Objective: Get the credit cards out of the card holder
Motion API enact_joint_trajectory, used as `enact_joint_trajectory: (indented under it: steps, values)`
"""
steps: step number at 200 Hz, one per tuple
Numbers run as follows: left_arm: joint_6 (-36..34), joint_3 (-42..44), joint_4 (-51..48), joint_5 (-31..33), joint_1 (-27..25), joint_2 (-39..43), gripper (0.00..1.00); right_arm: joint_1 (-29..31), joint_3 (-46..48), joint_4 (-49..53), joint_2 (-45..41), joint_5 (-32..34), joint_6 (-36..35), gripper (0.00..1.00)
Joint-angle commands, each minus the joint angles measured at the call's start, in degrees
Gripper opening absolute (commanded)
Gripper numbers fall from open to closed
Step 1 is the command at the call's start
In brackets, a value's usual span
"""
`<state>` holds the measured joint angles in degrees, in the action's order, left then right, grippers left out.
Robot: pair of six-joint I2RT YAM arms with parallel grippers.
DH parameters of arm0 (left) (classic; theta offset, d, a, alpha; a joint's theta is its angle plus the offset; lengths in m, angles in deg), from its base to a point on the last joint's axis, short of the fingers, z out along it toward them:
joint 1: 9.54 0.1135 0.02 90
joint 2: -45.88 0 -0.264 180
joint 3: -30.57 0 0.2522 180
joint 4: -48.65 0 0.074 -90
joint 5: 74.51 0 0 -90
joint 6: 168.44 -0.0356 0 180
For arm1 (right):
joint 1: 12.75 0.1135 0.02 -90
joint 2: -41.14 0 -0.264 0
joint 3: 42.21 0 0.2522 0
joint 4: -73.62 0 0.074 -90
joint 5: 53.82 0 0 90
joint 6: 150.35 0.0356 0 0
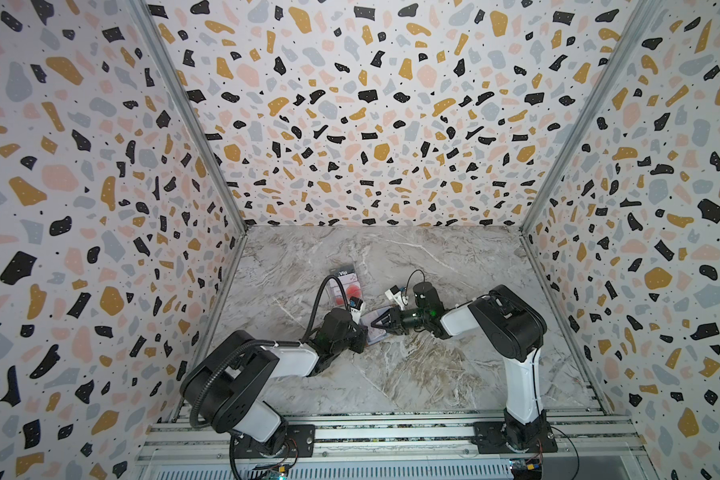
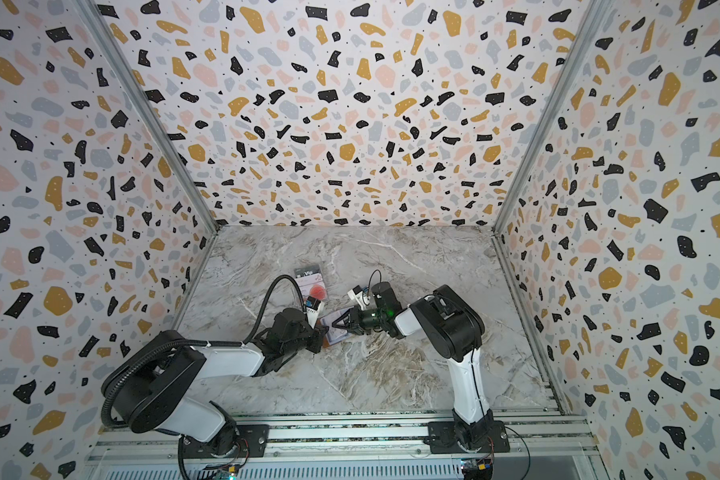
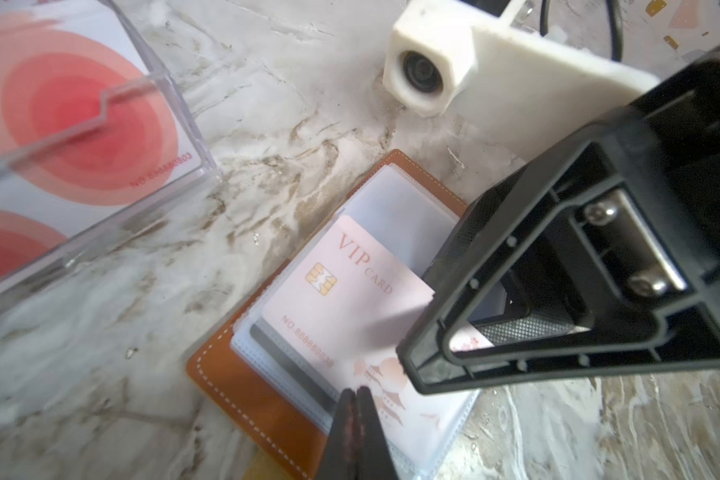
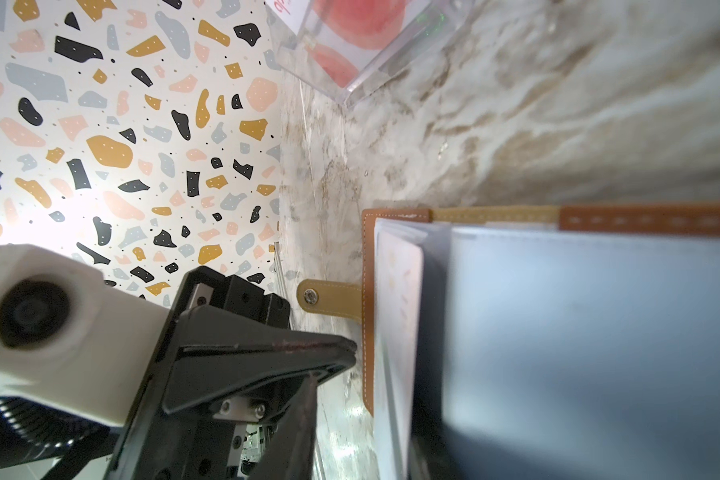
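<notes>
Card holder [image 3: 267, 399] lies open near the middle of the desk [image 1: 433, 374], its leather cover flat and its clear sleeves facing up. The snap strap [image 4: 329, 297] lies flat on the desk beside it. A pale pink VIP card [image 3: 350, 299] sits on the top sleeve, and part of it seems to have slid out. A grey card [image 3: 283, 345] shows in a sleeve beneath.

The left gripper [image 3: 355, 399] is fully closed and holds nothing. Its joined tips press down at the holder's edge, over the sleeves, like a thumb pinning a book. The right gripper [image 1: 379, 323] reaches in from the opposite side with its jaws partly apart around the pink card's corner. The pads are not yet clamping the card.

The step in hand looks like drawing this card free. To do it well, the right jaws should close on bare card only, clear of the sleeve film, or the whole page will lift with it. The pull should run flat and straight along the sleeve's mouth, not upward. The left tips should press on the cover or sleeves, never on the card itself. Once free, the card likely goes towards the clear case [image 3: 171, 75], which stands nearer the back left corner.
</notes>
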<state>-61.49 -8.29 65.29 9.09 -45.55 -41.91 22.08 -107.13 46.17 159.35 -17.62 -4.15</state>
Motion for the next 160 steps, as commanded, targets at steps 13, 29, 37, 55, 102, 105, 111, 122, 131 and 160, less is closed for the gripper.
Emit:
enact_joint_trajectory:
  steps: [13,29,37,55,102,105,111,122,131,160]
  values:
    - [0.2,0.0,5.3,-1.7,0.4,-2.4,0.00,0.3,-0.2,-1.6,0.3,-1.0,0.2,0.35]
    - [0.3,1.0,7.1,-2.0,0.4,-2.1,0.00,0.4,-0.3,-1.7,0.4,-1.0,0.2,0.35]
    - [0.3,1.3,7.3,-2.0,0.4,-1.8,0.00,0.5,-0.3,-1.8,0.4,-1.1,0.2,0.35]
    - [0.2,1.7,6.9,-1.5,0.4,-1.8,0.00,0.4,-0.3,-2.0,0.4,-1.2,0.4,0.35]
    - [0.0,3.2,10.7,-2.9,0.4,-2.0,0.00,0.6,-0.4,-2.1,0.4,-1.7,0.3,0.35]
    - [-0.1,3.0,10.5,-2.9,0.4,-2.3,0.00,0.6,-0.4,-2.2,0.4,-1.7,0.4,0.35]
    - [-0.1,2.8,10.4,-2.8,0.4,-2.9,0.00,0.6,-0.4,-2.3,0.5,-1.7,0.3,0.35]
    - [-0.3,2.5,10.0,-2.7,0.4,-4.1,0.00,0.6,-0.5,-2.4,0.6,-1.9,0.4,0.35]
    - [-0.6,2.3,9.2,-2.3,0.4,-4.8,0.00,0.6,-0.6,-2.5,0.6,-2.1,0.6,0.35]
    - [-1.0,3.9,8.0,-1.7,0.4,-5.5,0.00,0.6,-0.6,-2.9,0.6,-2.4,0.7,0.34]
